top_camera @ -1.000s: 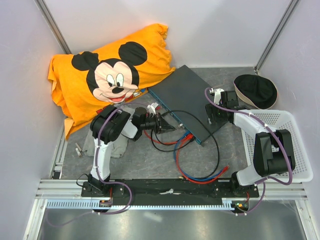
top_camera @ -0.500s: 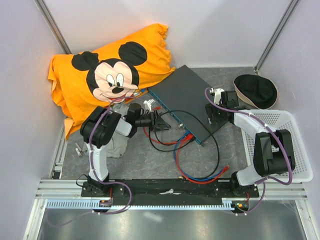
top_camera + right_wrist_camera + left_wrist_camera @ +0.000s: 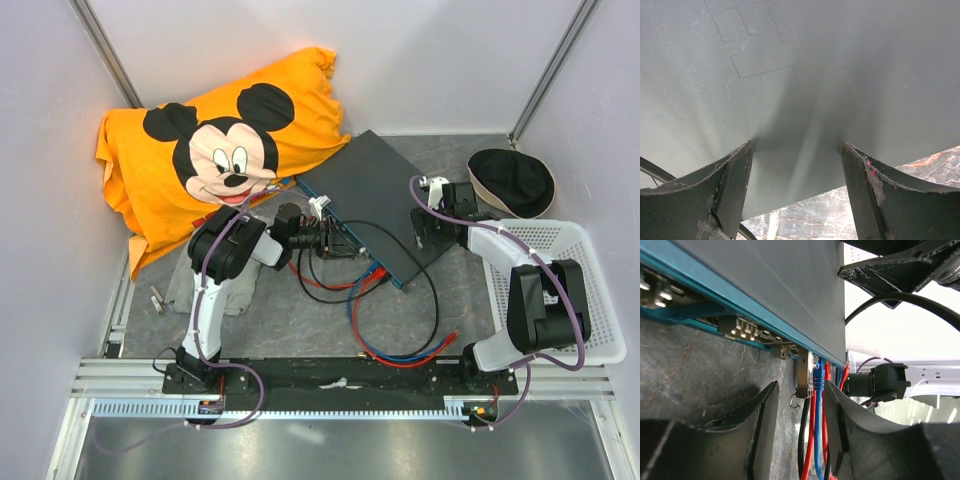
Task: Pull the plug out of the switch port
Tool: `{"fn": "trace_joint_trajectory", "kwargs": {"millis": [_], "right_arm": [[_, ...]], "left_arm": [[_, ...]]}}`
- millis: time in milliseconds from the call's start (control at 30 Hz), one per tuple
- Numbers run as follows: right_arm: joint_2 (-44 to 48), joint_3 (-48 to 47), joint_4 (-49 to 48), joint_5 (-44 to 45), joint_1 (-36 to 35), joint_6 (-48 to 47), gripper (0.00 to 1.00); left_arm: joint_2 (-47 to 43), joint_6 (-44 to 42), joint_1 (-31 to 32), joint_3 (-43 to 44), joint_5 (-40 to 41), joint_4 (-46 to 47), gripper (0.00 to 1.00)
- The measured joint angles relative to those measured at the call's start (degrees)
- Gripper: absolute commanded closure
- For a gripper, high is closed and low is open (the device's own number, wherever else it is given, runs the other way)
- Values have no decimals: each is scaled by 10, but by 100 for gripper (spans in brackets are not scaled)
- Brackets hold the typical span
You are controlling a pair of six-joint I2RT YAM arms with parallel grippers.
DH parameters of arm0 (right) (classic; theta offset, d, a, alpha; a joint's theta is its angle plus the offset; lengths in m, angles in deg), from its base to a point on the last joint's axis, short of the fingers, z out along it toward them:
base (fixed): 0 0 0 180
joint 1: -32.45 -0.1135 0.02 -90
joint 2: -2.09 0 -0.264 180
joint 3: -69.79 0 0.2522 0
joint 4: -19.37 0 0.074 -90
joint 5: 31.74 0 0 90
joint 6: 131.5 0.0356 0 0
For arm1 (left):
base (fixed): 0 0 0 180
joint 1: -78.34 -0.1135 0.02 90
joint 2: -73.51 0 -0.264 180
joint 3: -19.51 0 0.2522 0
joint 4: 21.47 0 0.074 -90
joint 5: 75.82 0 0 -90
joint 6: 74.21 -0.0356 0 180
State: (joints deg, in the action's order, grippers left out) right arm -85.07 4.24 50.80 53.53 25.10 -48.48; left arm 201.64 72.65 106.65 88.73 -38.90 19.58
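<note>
While the right gripper (image 3: 436, 222) rests at the switch's (image 3: 372, 182) 3 o'clock corner, fingers apart on the lid and apparently steadying it, the left gripper (image 3: 336, 242) has changed within the last second. Its fingers have spread from nearly together to well apart, and it has swung toward 3 o'clock, up to the teal face (image 3: 740, 309). Its jaws are empty and frame a plug (image 3: 803, 374) seated beside a blue cable (image 3: 818, 405). The switch lies mid-table with its ports facing 7 o'clock. The pull seems yet to come, and closing on the plug looks next.
</note>
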Motion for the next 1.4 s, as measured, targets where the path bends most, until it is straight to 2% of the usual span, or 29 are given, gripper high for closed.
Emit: {"fn": "trace_joint_trajectory", "kwargs": {"millis": [267,467,500,533,767,1200,1400], "right_arm": [[1,2,-3,0,0,0,21],[1,2,-3,-1,0,-1,21],[1,2,-3,-1,0,-1,21],[1,2,-3,-1,0,-1,21],[1,3,-4,-1,0,-2,21],[1,3,-4,-2,0,-3,21],[-3,-4,3,-2,0,-3,21]], "left_arm": [[9,7,0,0,0,10,63],[11,8,0,4,-11,15,82],[11,8,0,5,-12,15,87],[11,8,0,5,-15,16,98],[4,-22,-2,13,-31,-15,98],[-83,-242,-61,-33,-101,-254,98],[-193,-331,-92,-46,-104,-371,98]]}}
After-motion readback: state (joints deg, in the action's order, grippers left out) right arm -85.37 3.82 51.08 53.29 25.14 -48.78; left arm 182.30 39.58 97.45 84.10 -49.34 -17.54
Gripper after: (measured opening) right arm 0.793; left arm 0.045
